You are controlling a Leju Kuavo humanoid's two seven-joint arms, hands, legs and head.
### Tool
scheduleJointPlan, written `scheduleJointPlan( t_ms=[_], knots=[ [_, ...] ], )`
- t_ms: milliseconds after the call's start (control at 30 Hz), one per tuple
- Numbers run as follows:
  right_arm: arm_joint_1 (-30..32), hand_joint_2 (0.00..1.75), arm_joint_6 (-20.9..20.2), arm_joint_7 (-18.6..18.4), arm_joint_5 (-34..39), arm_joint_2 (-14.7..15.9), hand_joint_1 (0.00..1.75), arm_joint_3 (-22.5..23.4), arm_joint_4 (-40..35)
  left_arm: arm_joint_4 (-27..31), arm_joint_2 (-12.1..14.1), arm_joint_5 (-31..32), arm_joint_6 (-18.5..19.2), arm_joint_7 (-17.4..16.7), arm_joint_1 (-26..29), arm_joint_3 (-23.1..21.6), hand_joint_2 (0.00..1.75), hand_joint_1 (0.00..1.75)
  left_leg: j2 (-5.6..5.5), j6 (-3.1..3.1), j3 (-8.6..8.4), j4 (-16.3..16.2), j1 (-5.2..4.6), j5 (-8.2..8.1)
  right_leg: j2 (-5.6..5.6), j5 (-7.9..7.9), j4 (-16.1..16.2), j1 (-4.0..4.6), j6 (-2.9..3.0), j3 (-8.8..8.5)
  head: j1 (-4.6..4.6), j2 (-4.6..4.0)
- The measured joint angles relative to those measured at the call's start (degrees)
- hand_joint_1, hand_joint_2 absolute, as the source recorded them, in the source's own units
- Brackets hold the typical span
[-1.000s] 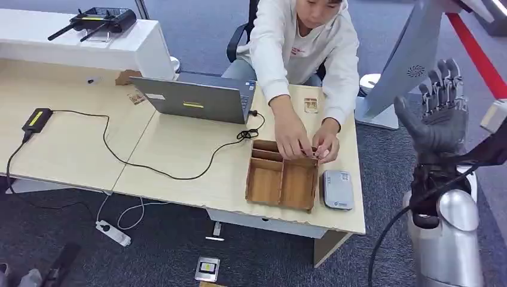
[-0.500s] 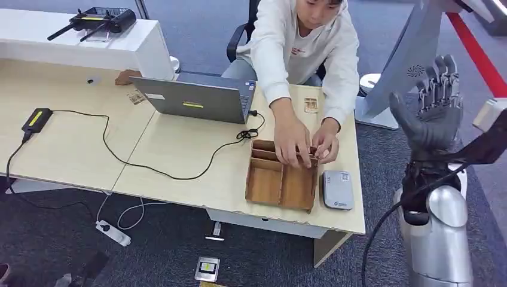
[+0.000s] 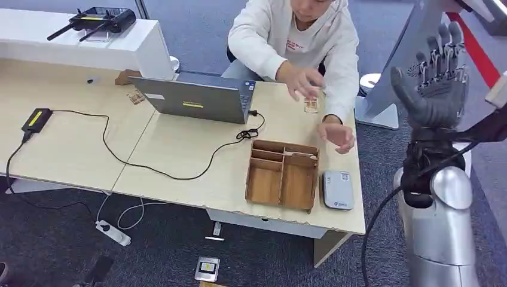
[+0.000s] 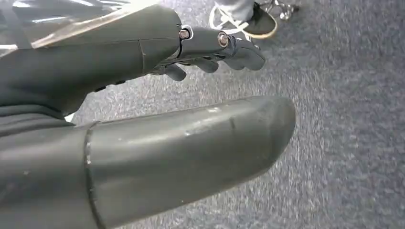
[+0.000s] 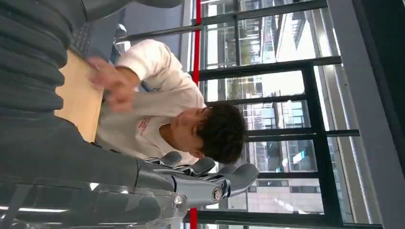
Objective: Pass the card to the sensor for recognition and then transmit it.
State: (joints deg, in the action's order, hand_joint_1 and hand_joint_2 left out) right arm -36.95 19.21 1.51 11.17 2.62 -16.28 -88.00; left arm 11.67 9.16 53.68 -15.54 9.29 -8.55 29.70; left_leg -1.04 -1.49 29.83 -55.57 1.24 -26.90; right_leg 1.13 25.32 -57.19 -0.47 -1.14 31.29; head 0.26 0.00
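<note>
**Grey right hand raised and empty beside the desk; card lies near the person**

Grey-fingered right hand (image 3: 435,89) is held up off the right end of the wooden desk (image 3: 179,155), palm toward the desk, fingers extended and apart, holding nothing. The right wrist view confirms straight fingers (image 5: 205,167) with nothing between them. The left hand (image 4: 157,109) hangs over grey carpet; its fingers (image 4: 224,55) are lightly curled but separated from the thumb, and nothing is in it.

A card (image 3: 311,106) lies flat on the desk near the far edge, just right of the laptop (image 3: 194,98) and below the person's blurred raised hand (image 3: 302,81). Whether that hand touches the card cannot be told. The person's other hand (image 3: 336,134) hovers above the desk's right edge, just beyond the wooden tray.

The compartmented wooden tray (image 3: 282,174) sits near the front right corner. The grey sensor (image 3: 338,189) lies flat just beside it on the right, close to the desk edge. A black cable (image 3: 149,164) runs across the desk from the laptop.
</note>
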Motion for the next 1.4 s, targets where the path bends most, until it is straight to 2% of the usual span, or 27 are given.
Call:
scheduleJointPlan(
  t_ms=[133, 267, 700, 933, 1167, 1233, 1400],
  knots=[
    [-0.56, 1.75, 2.99, -3.48, 1.62, 0.11, 0.00, -0.79, -3.15, -0.39, -1.05, 0.98, 0.02, 0.57, 0.00, 0.17, 0.00, 0.00, 0.00, 0.00, 0.00, 0.00, 0.00, 0.00, 0.00, 0.00, 0.00, 0.00, 0.00, 0.01, 0.00, 0.00],
    [-0.58, 1.75, 3.67, -4.92, 2.71, 1.22, 0.00, -1.22, -5.41, -0.68, -1.62, 1.81, 0.28, 0.55, 0.00, 0.17, 0.00, 0.00, 0.00, 0.00, -0.02, 0.00, 0.00, 0.00, 0.00, 0.00, 0.00, 0.00, 0.00, 0.01, 0.00, 0.00],
    [-0.20, 1.75, 3.78, -5.02, 3.43, 3.06, 0.00, -1.81, -7.58, -1.07, -2.34, 1.66, 0.52, 0.57, -0.05, 0.17, 0.00, 0.00, 0.01, 0.00, -0.02, 0.00, 0.01, 0.00, 0.00, 0.00, 0.00, 0.01, 0.00, 0.01, 0.00, 0.00],
    [0.40, 1.75, 2.33, -4.35, 3.91, 3.48, 0.00, -2.16, -7.10, -1.22, -2.71, -1.42, 1.12, 3.06, -0.47, 1.27, 0.00, 0.00, 0.01, 0.00, -0.01, 0.00, 0.00, 0.00, 0.00, 0.00, 0.00, 0.00, 0.00, 0.00, 0.00, 0.00],
    [0.90, 1.75, 2.29, -4.26, 3.21, 4.02, 0.00, -2.27, -6.53, -1.33, -3.12, -4.07, 3.89, 2.99, -0.56, 3.43, 0.00, 0.00, 0.00, 0.00, -0.02, 0.00, 0.00, 0.00, 0.00, 0.00, 0.00, 0.00, 0.00, 0.01, -0.02, 0.00],
    [1.55, 1.75, 1.90, -3.84, 2.77, 4.20, 0.00, -2.27, -6.51, -1.33, -3.12, -3.39, 3.60, 3.17, -0.69, 3.67, 0.00, 0.00, 0.01, 0.00, -0.02, 0.00, 0.00, 0.00, 0.00, 0.00, 0.00, 0.01, 0.00, 0.01, -0.02, 0.00],
    [4.42, 1.75, 1.00, -3.36, 1.92, 4.90, 0.00, -2.19, -7.21, -1.33, -3.41, -4.22, -0.57, 2.45, -0.40, 4.61, 0.00, 0.00, 0.00, 0.01, -0.02, 0.00, 0.00, -0.01, 0.00, 0.00, 0.01, 0.00, 0.00, 0.01, 0.00, 0.00]
  ],
)
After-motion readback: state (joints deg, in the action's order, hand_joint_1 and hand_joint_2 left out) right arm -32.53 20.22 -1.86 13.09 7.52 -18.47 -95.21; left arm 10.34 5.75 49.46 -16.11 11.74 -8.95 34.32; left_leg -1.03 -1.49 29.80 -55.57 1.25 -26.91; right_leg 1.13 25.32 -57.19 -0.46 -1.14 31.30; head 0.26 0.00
